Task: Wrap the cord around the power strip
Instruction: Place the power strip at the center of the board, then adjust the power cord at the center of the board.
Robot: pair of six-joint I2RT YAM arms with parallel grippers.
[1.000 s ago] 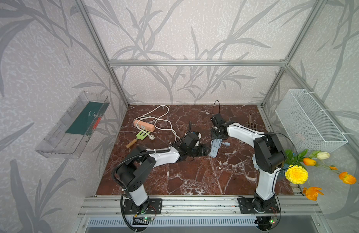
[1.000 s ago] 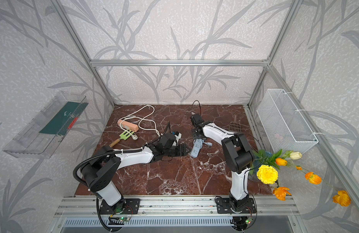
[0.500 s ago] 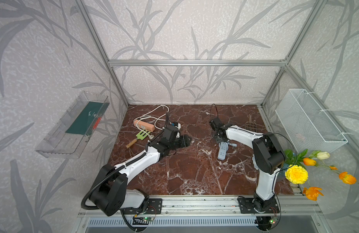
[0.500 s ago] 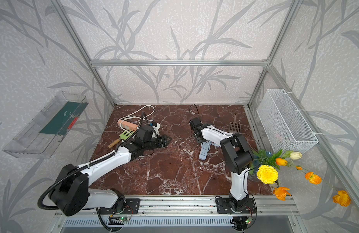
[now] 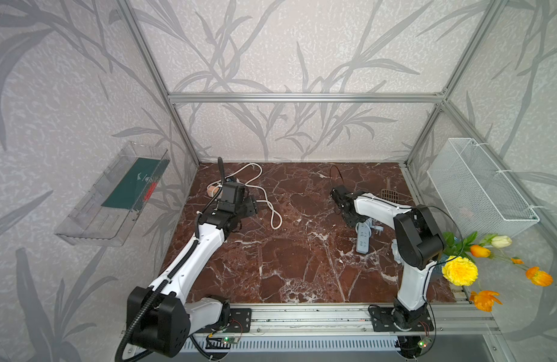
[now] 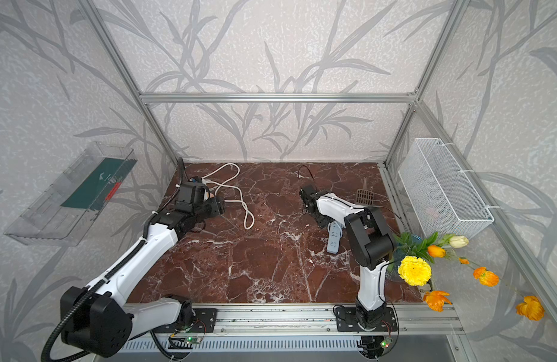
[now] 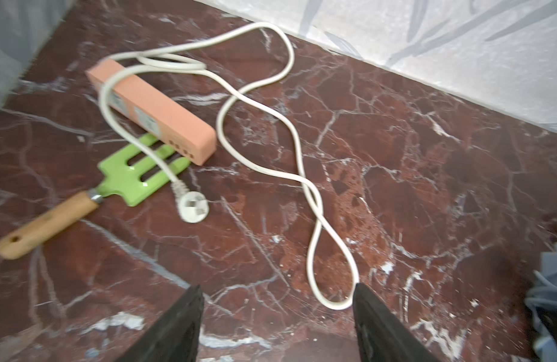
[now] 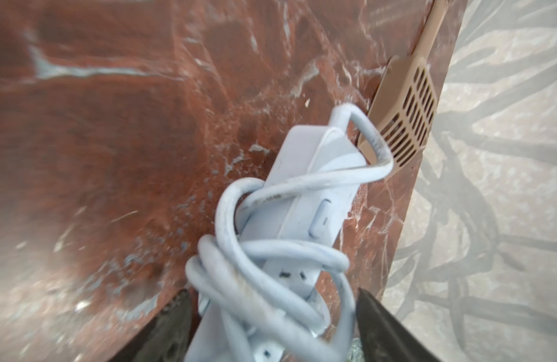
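A pale blue power strip (image 8: 314, 175) lies on the marble floor at the right, in both top views (image 5: 362, 243) (image 6: 333, 243), its blue cord (image 8: 258, 260) coiled round it. My right gripper (image 8: 272, 291) is open, its fingers standing either side of the coiled end. At the back left lies a pink power strip (image 7: 152, 106) whose white cord (image 7: 297, 150) trails loose in loops and ends in a round plug (image 7: 192, 207). My left gripper (image 7: 277, 286) is open and empty, high over the floor, with the cord's nearest loop beside one fingertip.
A green slotted spatula (image 7: 136, 178) with a wooden handle lies against the pink strip. A beige slotted scoop (image 8: 408, 103) rests by the right wall. A white wire basket (image 5: 477, 188) and flowers (image 5: 459, 269) stand right, a clear shelf (image 5: 114, 197) hangs left.
My left arm has swung from beside the blue strip at the centre to the back left by the pink strip. The right jaws have widened, and the blue strip has shifted right.
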